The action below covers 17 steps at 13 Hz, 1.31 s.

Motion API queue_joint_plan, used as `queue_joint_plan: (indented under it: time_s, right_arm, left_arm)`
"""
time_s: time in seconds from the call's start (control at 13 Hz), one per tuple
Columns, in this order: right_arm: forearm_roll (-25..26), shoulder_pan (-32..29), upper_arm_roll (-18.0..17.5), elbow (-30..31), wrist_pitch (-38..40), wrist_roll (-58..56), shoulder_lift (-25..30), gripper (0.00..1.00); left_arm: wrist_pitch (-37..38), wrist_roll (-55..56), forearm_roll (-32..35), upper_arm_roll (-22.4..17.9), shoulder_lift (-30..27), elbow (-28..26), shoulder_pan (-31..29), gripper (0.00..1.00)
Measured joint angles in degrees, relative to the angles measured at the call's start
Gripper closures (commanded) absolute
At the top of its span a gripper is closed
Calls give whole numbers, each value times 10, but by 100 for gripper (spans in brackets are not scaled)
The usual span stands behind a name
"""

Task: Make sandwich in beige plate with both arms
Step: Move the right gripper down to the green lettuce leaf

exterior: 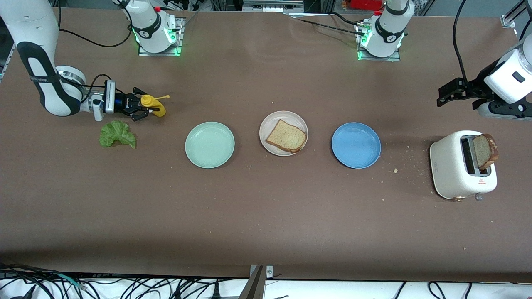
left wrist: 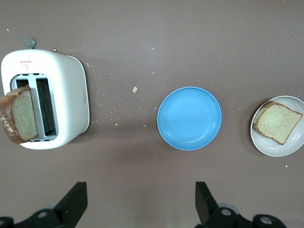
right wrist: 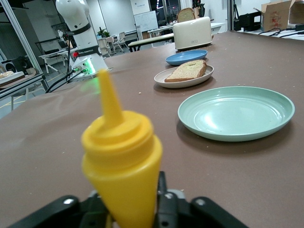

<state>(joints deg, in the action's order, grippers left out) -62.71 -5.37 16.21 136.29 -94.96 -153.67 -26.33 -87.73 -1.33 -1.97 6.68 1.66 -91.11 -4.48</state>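
The beige plate [exterior: 284, 133] sits on the table [exterior: 266, 216] between a mint-green plate [exterior: 210, 144] and a blue plate [exterior: 356, 145], roughly midway between the two arms, which likely puts it within reach of both. On it lies one slice of bread [exterior: 286, 136], flat and slightly askew, its crumb pale brown and speckled with a darker crust along the edges. That is the sandwich's base only: nothing lies on top of it.

The lettuce leaf [exterior: 117, 134], ruffled and bright green, rests on the table toward the right arm's end, well apart from the beige plate. The second slice [exterior: 485, 151] stands upright in a slot of the white toaster [exterior: 462, 170] at the left arm's end, tilted outward over the toaster's edge, so it looks easy to pinch from above.

The right end effector [exterior: 141, 109] is low over the table just beside the lettuce, its fingers around a yellow squeeze bottle [exterior: 153, 104]; whether they clamp it or have slackened cannot be told. The left end effector [left wrist: 141, 204] hangs above the table near the toaster with its fingers wide apart and nothing between them, seemingly waiting. Crumbs [exterior: 395, 170] are scattered between the toaster and the blue plate
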Motion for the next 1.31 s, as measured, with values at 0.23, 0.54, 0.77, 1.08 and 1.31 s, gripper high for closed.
queue_joint_plan:
  time_s: [0.23,0.54,0.77,1.08,1.31]
  right_arm:
    - [-1,-1,-2,-2,4,29,1,2]
    - [7,-1,-4,-14,-2,118,19,2]
    - [55,-3,-4,-30,-26,222,56,2]
    - [141,-5,-4,-70,-54,380,109,2]
    - [209,-5,-4,-107,-58,511,135,2]
  left_arm:
    - [0,0,0,0,0,0,0,0]
    - [0,0,0,0,0,0,0,0]
    - [0,0,0,0,0,0,0,0]
    - [0,0,0,0,0,0,0,0]
    - [0,0,0,0,0,0,0,0]
